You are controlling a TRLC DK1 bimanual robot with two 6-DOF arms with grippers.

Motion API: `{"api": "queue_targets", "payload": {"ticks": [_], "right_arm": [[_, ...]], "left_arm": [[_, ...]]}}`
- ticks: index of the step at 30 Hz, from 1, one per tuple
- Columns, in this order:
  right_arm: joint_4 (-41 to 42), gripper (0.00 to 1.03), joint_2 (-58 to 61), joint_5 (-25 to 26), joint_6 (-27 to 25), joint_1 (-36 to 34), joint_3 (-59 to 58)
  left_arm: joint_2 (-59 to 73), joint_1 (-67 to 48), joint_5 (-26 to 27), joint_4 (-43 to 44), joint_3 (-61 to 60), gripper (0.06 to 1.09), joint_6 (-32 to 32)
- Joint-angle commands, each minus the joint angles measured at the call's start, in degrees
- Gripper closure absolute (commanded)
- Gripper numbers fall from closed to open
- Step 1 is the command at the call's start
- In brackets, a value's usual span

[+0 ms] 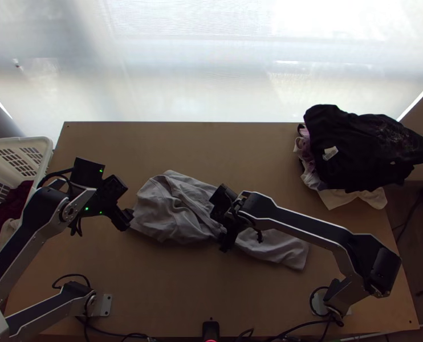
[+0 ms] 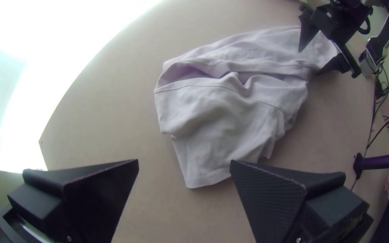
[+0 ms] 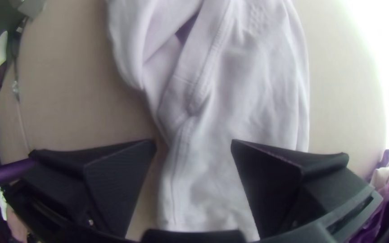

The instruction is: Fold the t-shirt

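In the top view my left gripper [image 1: 126, 219] is at the left end of the light grey t-shirt [image 1: 174, 208], and my right gripper [image 1: 223, 225] is over its middle. The shirt lies bunched and creased, stretched toward the lower right. My left gripper [image 2: 184, 164] stands open in the left wrist view, the near end of the shirt [image 2: 221, 117] in front of its fingers. In the right wrist view my right gripper [image 3: 193, 146] is open above the shirt [image 3: 266, 90], with nothing held between its fingers.
A pile of clothes with a black garment [image 1: 365, 148] on top lies at the table's back right. At the left edge stands a white basket [image 1: 17, 142] with dark red cloth inside. Bare table [image 1: 171, 296] lies in front of the shirt.
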Motion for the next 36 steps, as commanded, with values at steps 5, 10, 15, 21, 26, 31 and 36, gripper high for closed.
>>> {"api": "queue_targets", "payload": {"ticks": [5, 10, 15, 21, 26, 31, 36], "right_arm": [[3.9, 0.63, 1.4, 0.2, -1.8, -0.6, -1.0], [5.1, 0.82, 1.3, 0.1, -2.2, -0.6, -2.4], [5.1, 0.9, -0.5, 0.1, -2.3, -0.6, -1.7], [3.9, 1.0, -8.1, 0.1, -3.3, -1.8, 0.1], [-0.4, 1.0, -14.5, 0.1, -3.7, -4.1, 3.8], [-5.6, 1.0, -20.0, 0.1, -4.4, -8.0, 9.3], [-9.3, 1.0, -25.4, 0.2, -6.2, -13.9, 12.9]], "left_arm": [[-1.6, -0.6, 0.1, 0.0, -2.4, 0.1, -0.5], [-1.6, -0.8, 0.1, 0.5, -3.1, 0.1, -0.6], [-2.0, -2.0, 0.1, 0.7, -4.4, 0.1, -0.8], [-1.5, -8.9, -0.7, 3.4, -7.5, 0.1, -0.8], [1.1, -12.6, -2.8, 5.8, -7.6, 0.1, 0.7], [4.1, -17.6, -3.5, 7.9, -7.3, 0.1, 0.1], [7.5, -19.3, -4.2, 9.6, -6.0, 0.1, 0.3]]}}
